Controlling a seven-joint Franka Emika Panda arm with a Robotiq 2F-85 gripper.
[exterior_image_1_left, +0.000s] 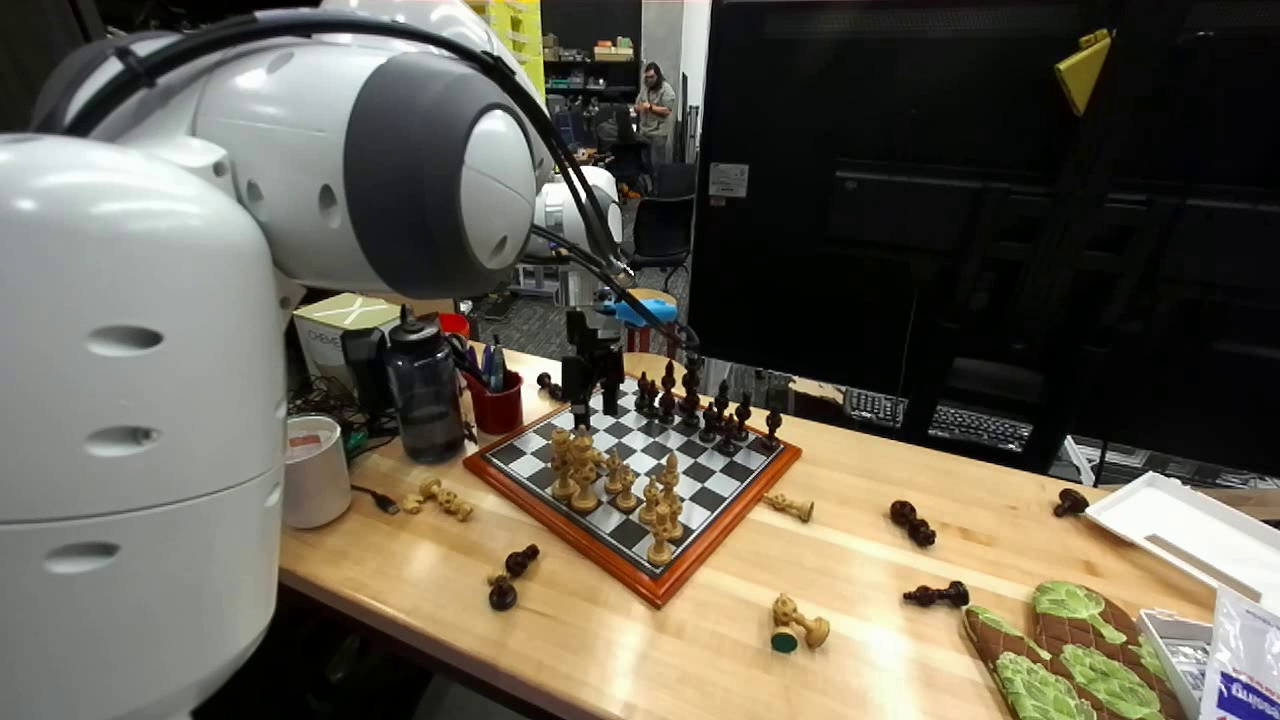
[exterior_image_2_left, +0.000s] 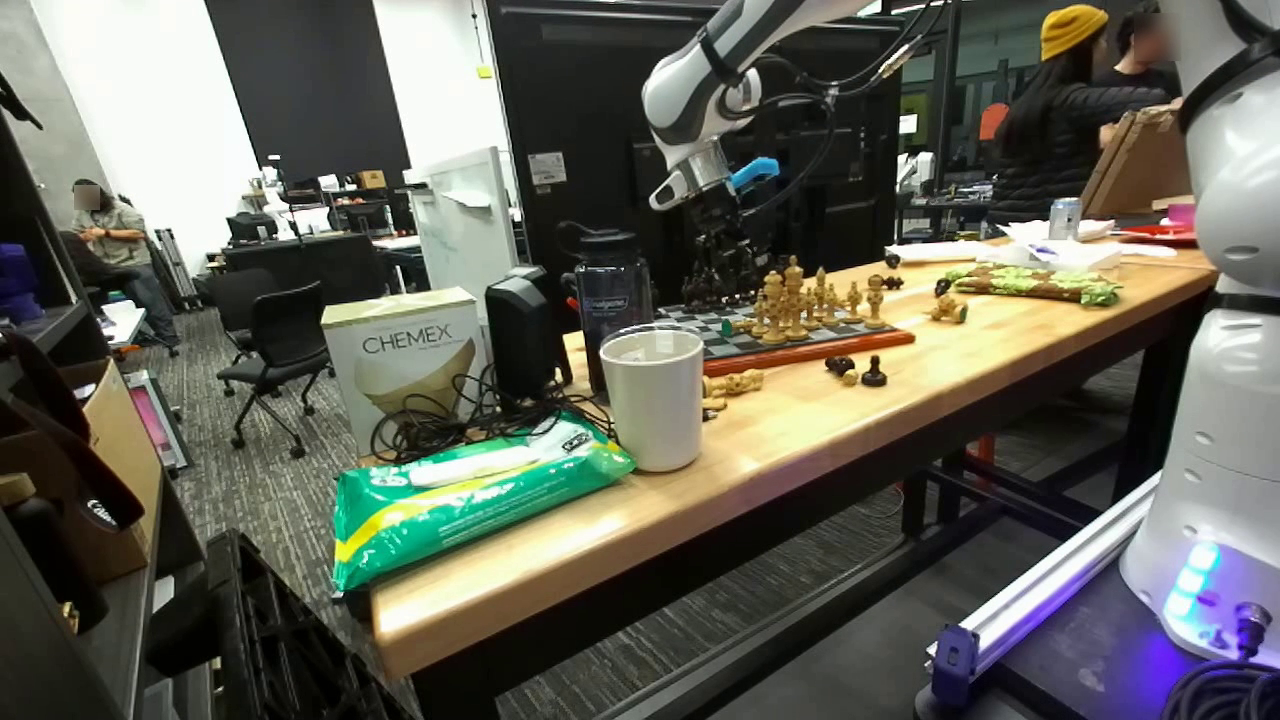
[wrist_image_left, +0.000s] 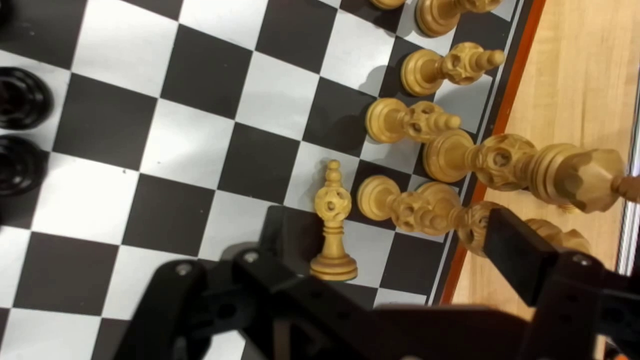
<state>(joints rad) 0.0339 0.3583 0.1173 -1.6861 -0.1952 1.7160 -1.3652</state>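
Note:
My gripper (wrist_image_left: 400, 245) hangs above the chessboard (wrist_image_left: 210, 65) with its fingers wide apart and nothing held between them. Below it a light wooden chess piece (wrist_image_left: 332, 225) lies on its side, close to the finger on the left of the wrist view. Its green base (exterior_image_2_left: 734, 327) appears in an exterior view. Several light pieces (wrist_image_left: 422, 120) stand along the board's edge, and the finger on the right partly covers a tall one. Dark pieces (exterior_image_1_left: 690, 395) stand at the far side, some also at the wrist view's left edge. In an exterior view the gripper (exterior_image_1_left: 594, 395) is over the far left of the board.
Dark pieces (exterior_image_1_left: 912, 523) and light pieces (exterior_image_1_left: 800, 622) lie around the board on the table. A water bottle (exterior_image_1_left: 425, 390), a red pen cup (exterior_image_1_left: 497, 402) and a white cup (exterior_image_1_left: 315, 480) stand left. Oven mitts (exterior_image_1_left: 1090, 650) and a white tray (exterior_image_1_left: 1190, 530) lie right.

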